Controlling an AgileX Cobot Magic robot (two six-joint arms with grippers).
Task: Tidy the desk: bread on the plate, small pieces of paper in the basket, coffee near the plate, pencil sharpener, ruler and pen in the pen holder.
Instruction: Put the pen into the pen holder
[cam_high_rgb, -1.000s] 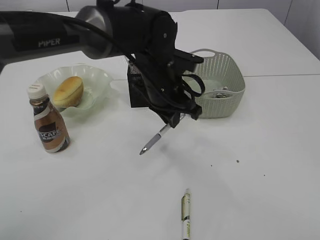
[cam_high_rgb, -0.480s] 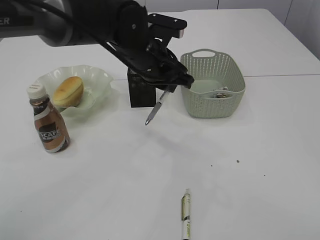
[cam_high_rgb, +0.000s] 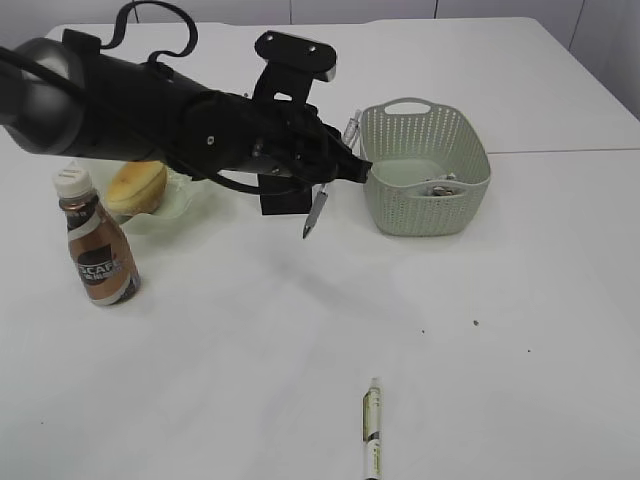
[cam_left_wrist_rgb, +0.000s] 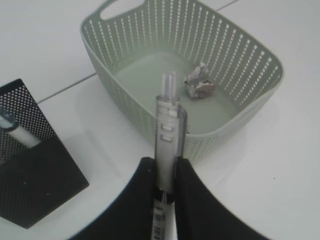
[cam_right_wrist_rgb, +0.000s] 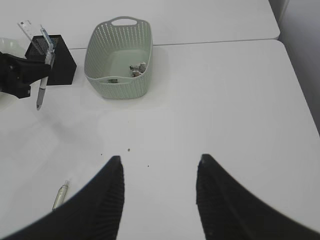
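Observation:
My left gripper (cam_high_rgb: 332, 172) (cam_left_wrist_rgb: 165, 167) is shut on a silver pen (cam_high_rgb: 317, 208) (cam_left_wrist_rgb: 169, 130), held in the air between the black mesh pen holder (cam_high_rgb: 285, 198) (cam_left_wrist_rgb: 30, 175) and the green basket (cam_high_rgb: 427, 150) (cam_left_wrist_rgb: 200, 65). The pen also shows in the right wrist view (cam_right_wrist_rgb: 42, 80). A ruler stands in the holder (cam_right_wrist_rgb: 27, 27). Crumpled paper (cam_left_wrist_rgb: 199, 82) lies in the basket. A second pen (cam_high_rgb: 371, 430) (cam_right_wrist_rgb: 60, 194) lies on the table at the front. Bread (cam_high_rgb: 135, 185) is on the glass plate (cam_high_rgb: 190, 200), the coffee bottle (cam_high_rgb: 95, 245) beside it. My right gripper (cam_right_wrist_rgb: 159, 165) is open and empty.
The white table (cam_high_rgb: 520, 300) carries a few dark specks (cam_high_rgb: 475, 323) right of centre. A seam between two tabletops (cam_high_rgb: 570, 151) runs under the basket. My left arm (cam_high_rgb: 150, 110) stretches across above the plate and hides part of it.
My left gripper has carried the silver pen a little way up beside the pen holder and basket. The arm has swung lower over the plate.

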